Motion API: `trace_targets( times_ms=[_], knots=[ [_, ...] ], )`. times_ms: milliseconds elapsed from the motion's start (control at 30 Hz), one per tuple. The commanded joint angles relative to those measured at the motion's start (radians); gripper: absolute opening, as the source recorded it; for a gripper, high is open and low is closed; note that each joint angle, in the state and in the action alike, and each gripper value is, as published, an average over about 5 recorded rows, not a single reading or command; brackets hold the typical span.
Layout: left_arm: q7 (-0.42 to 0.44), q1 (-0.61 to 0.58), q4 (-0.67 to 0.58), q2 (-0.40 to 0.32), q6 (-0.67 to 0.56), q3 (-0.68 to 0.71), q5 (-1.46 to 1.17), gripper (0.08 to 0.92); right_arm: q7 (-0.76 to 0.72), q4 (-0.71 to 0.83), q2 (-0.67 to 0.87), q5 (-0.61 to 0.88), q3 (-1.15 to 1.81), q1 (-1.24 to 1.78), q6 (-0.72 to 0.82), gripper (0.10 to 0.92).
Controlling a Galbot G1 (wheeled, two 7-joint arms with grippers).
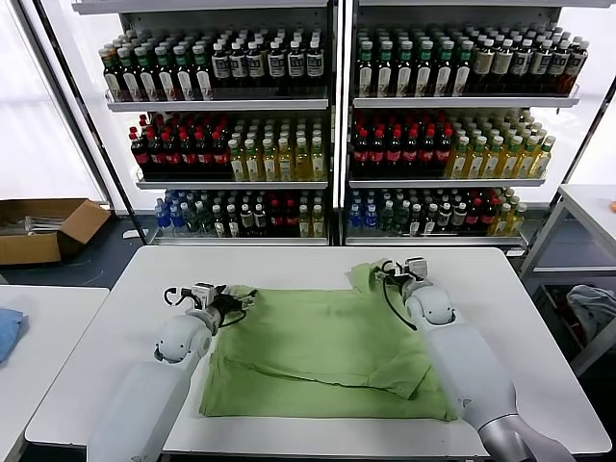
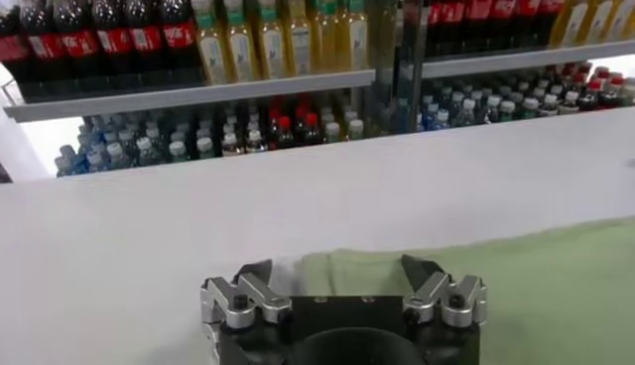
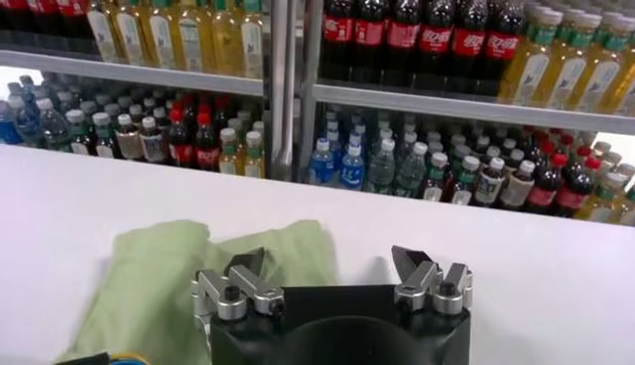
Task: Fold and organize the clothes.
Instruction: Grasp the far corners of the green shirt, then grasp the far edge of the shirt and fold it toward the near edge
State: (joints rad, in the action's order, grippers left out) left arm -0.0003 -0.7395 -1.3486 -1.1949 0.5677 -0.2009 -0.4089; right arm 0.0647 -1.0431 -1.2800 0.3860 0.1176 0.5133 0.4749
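You have a white table (image 1: 308, 265) with rounded corners as the work surface, and behind its far edge stand two glass-fronted coolers (image 1: 332, 125) filled with bottled drinks. A second white table (image 1: 43, 327) sits just beside it on the left, carrying a blue cloth (image 1: 8, 332) at its left edge; a cardboard box (image 1: 43, 229) lies on the floor beyond it. At far right you see a grey frame with a pale cloth bundle (image 1: 595, 310) low down.

The light green shirt (image 1: 322, 351) lies spread flat over the middle of the table, reaching nearly to the near edge. Bare tabletop shows along the far edge and on both sides.

Your left gripper (image 1: 234, 302) is at the shirt's far left corner, fingers apart, holding nothing visible. Your right gripper (image 1: 388, 274) is at the far right sleeve, fingers likewise apart.
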Motion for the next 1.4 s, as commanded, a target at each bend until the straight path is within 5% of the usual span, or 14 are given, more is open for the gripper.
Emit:
trace_targets(
  times_ms=[33, 667, 1400],
  knots=[
    [0.000, -0.025, 0.018, -0.015, 0.009, 0.010, 0.007, 0.584, 0.000, 0.002, -0.008, -0.014, -0.006, 0.025, 0.004, 0.638],
    [0.005, -0.024, 0.001, -0.054, -0.038, 0.004, 0.014, 0.089, 0.033, -0.131, 0.035, 0.029, 0.004, 0.068, 0.015, 0.118],
    [-0.009, -0.167, -0.286, 0.021, -0.175, -0.084, 0.024, 0.086, 0.070, -0.662, 0.085, 0.022, 0.137, 0.266, -0.025, 0.106]
  ],
)
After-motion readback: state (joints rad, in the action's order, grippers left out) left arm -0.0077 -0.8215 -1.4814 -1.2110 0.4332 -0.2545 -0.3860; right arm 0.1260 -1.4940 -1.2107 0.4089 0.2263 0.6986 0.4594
